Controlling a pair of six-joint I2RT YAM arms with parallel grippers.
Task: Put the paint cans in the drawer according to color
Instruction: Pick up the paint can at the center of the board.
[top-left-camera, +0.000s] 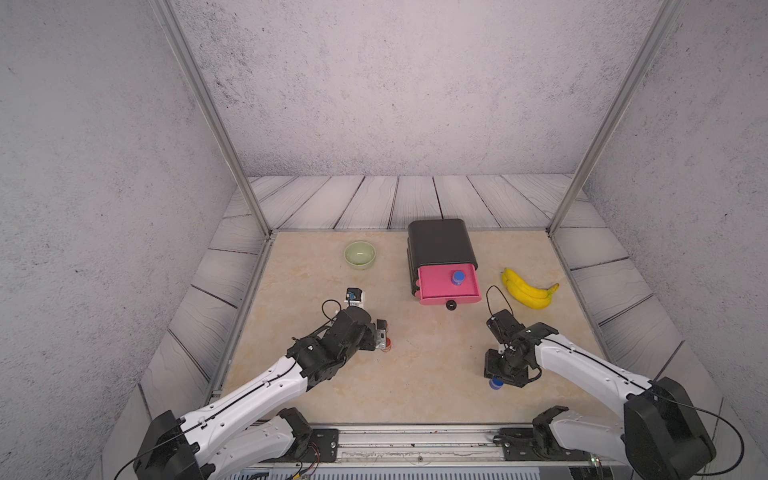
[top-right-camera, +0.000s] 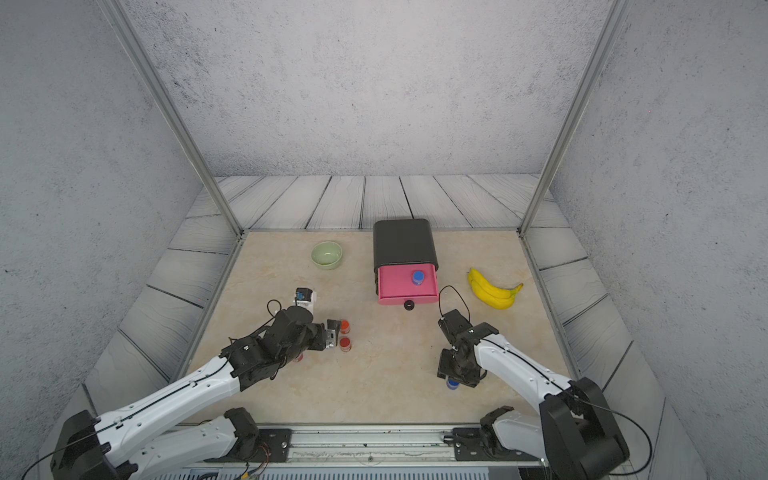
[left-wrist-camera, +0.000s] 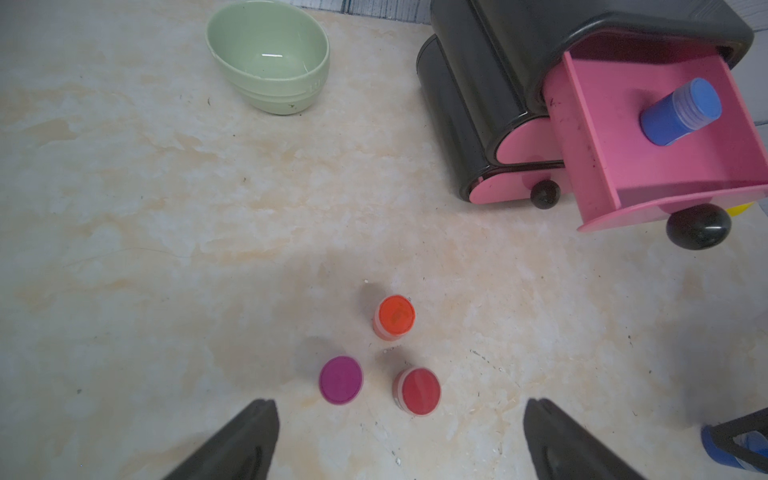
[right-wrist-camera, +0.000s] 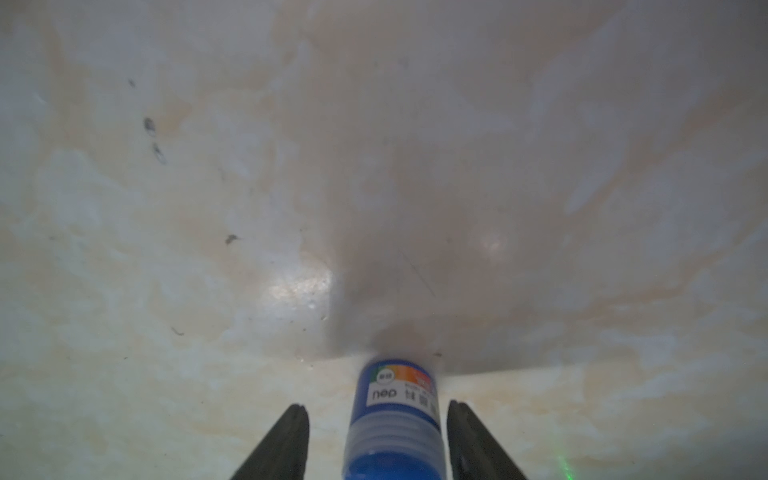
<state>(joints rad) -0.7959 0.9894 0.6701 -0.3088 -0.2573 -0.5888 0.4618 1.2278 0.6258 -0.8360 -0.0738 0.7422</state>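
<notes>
The black drawer chest stands at the back, its top pink drawer pulled out with one blue paint can standing inside. My right gripper points down near the front right, open, its fingers either side of a second blue can on the table, with a small gap on each side. My left gripper is open wide, hovering beside an orange-red can, a red can and a magenta can. In a top view the arm hides most of them; one red can shows.
A pale green bowl sits at the back left of the chest. A bunch of bananas lies to the right of the open drawer. The two lower drawers are closed. Metal frame posts stand at the table's back corners.
</notes>
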